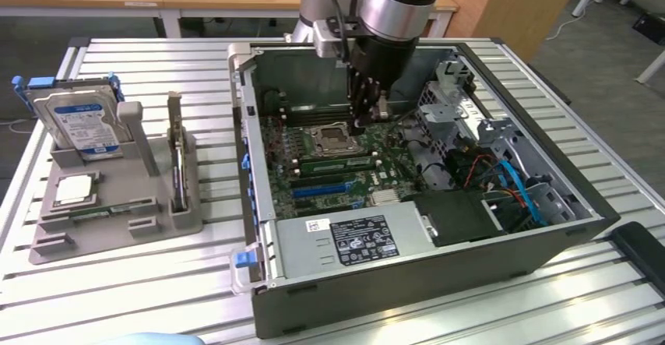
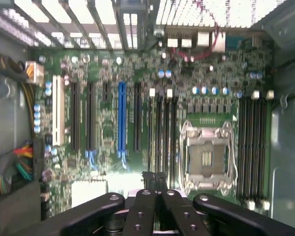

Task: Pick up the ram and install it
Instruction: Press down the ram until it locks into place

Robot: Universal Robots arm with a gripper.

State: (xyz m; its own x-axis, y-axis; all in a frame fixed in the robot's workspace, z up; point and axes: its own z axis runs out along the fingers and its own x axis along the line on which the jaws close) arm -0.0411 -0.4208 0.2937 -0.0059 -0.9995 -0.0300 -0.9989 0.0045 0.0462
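While the gripper (image 1: 364, 123) hangs inside the open computer case (image 1: 416, 286), the ram (image 1: 335, 160) looks like the green stick seated in a slot just beside the CPU socket (image 1: 335, 136), on the side toward the power supply (image 1: 353, 240); I can't tell if it is fully pressed in. The gripper tip is above the slots on the same side of the socket as that stick, not touching it as far as I can see. Fingers (image 2: 137, 209) are pressed fully together, and nothing can be made out between them. In the wrist view the gripper (image 2: 155, 184) sits over the motherboard with the socket (image 2: 206, 157) close by, dark memory slots on both sides of it, and a blue expansion slot (image 2: 121, 115) further off. Well apart from the socket, outside the case on the exterior view's left, a grey tray (image 1: 104, 244) sits on the slatted table (image 1: 135, 298). It holds a second, similar green stick (image 1: 104, 210) lying flat, a square silver CPU chip (image 1: 75, 191) and an upright blue-labelled hard drive (image 1: 86, 123). Blue cables (image 1: 519, 189) run on the socket's other side, toward the exterior view's right.
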